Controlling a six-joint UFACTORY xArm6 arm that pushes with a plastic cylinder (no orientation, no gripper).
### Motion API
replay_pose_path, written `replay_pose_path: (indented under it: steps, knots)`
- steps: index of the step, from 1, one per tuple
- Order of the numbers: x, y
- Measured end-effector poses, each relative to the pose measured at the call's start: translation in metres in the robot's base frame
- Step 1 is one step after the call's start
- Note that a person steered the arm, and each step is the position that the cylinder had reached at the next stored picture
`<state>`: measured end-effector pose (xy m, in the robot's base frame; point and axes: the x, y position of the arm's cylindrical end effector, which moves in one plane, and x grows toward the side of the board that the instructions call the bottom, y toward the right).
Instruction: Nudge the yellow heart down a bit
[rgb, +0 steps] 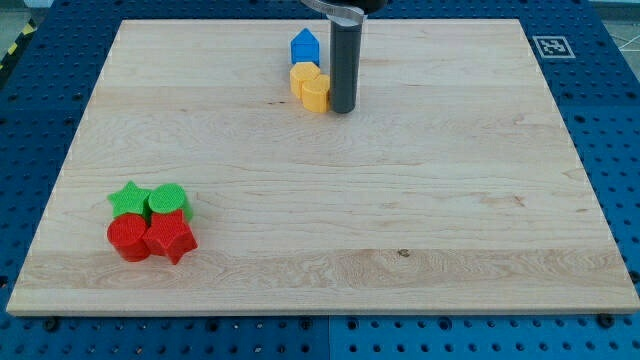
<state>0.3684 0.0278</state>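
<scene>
The yellow heart (315, 92) lies near the top middle of the wooden board (400, 190). A second yellow block (302, 75) touches it on its upper left, and a blue house-shaped block (305, 47) sits just above that. My tip (343, 108) is the lower end of the dark rod, right beside the yellow heart on its right side, touching or nearly touching it.
At the lower left a cluster holds a green star (128, 198), a green cylinder (168, 199), a red cylinder (128, 240) and a red star (171, 238). A fiducial marker (551, 46) sits off the board's top right corner.
</scene>
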Motion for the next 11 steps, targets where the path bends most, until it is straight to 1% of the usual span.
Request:
replay_pose_path:
  steps: [1, 2, 3, 5, 7, 9, 11]
  knots:
    - [0.000, 0.027]
    - [-0.010, 0.037]
    - [-0.050, 0.035]
    - [-0.042, 0.029]
    - [-0.043, -0.009]
    - [-0.040, -0.011]
    - [-0.017, -0.011]
